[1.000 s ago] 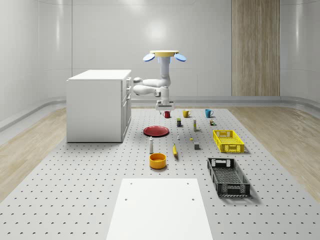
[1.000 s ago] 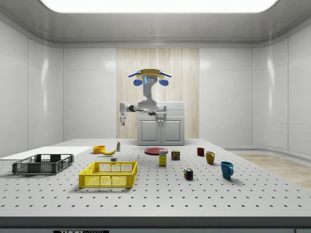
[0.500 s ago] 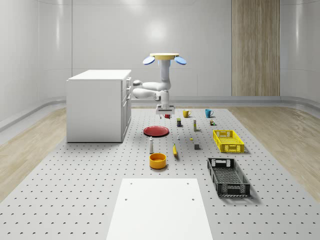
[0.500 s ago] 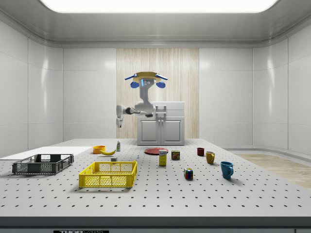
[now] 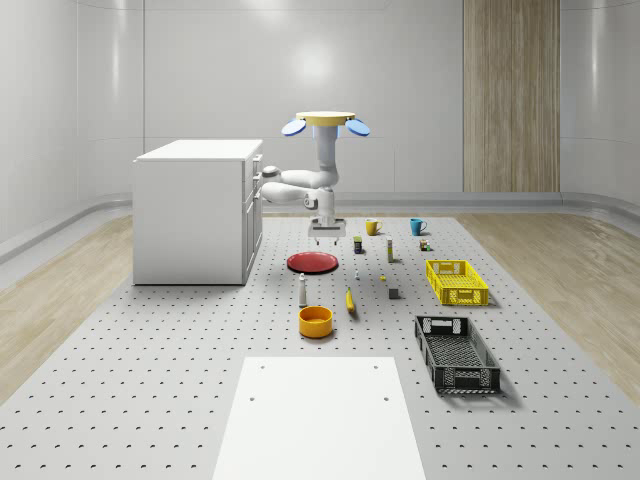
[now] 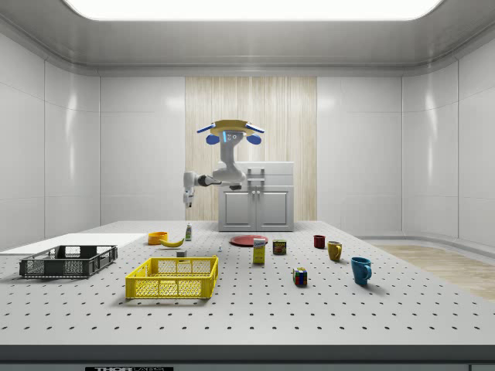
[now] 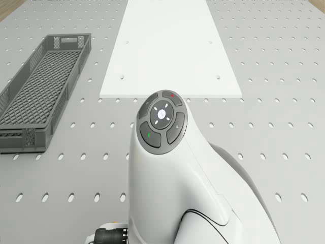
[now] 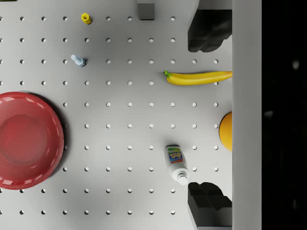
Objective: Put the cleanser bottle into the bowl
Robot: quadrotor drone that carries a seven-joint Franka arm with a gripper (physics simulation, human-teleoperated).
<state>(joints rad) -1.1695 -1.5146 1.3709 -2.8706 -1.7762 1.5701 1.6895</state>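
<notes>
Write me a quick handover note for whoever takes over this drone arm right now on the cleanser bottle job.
Gripper: open, holding nothing, hanging in the air above the table.
Drone: hovering beside the white cabinet, above the table's far part, near the red plate.
Cleanser bottle: standing on the table, untouched, between the red plate and the orange bowl, with the banana nearby.
Done: nothing grasped yet.
Left: descend, grasp the bottle, carry it to the bowl, release.
</notes>
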